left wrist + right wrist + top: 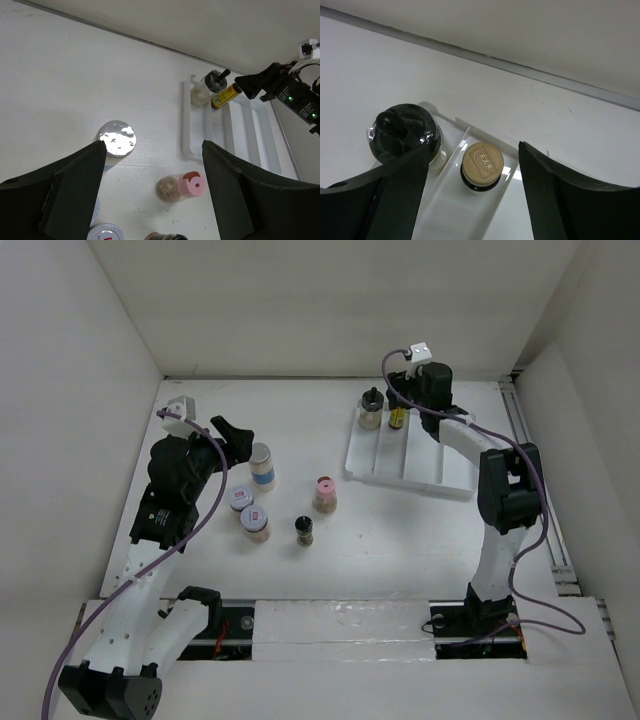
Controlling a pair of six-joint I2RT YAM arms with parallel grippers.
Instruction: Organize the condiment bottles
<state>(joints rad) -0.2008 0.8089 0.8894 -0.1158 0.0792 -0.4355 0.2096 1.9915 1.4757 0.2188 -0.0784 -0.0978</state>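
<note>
Two bottles stand at the far end of the white ridged tray (pixel 410 455): a black-lidded jar (pixel 371 408) and a dark bottle with a yellow label (pixel 397 418). My right gripper (pixel 418 400) hangs open over that bottle, whose tan cap (pixel 482 161) shows between the fingers, with the black lid (pixel 402 132) to its left. On the table stand a silver-lidded jar (pixel 262 464), a pink-lidded jar (pixel 325 493), two white-lidded jars with red marks (pixel 241 498) (pixel 254 523) and a small black-lidded jar (pixel 305 530). My left gripper (pixel 235 435) is open and empty, left of the silver lid (pixel 116 139).
White walls close the table at the back and both sides. The tray's (pixel 187 135) remaining slots hold nothing. A rail runs along the right edge (pixel 540 500). The pink jar (pixel 191 184) stands between the loose group and the tray.
</note>
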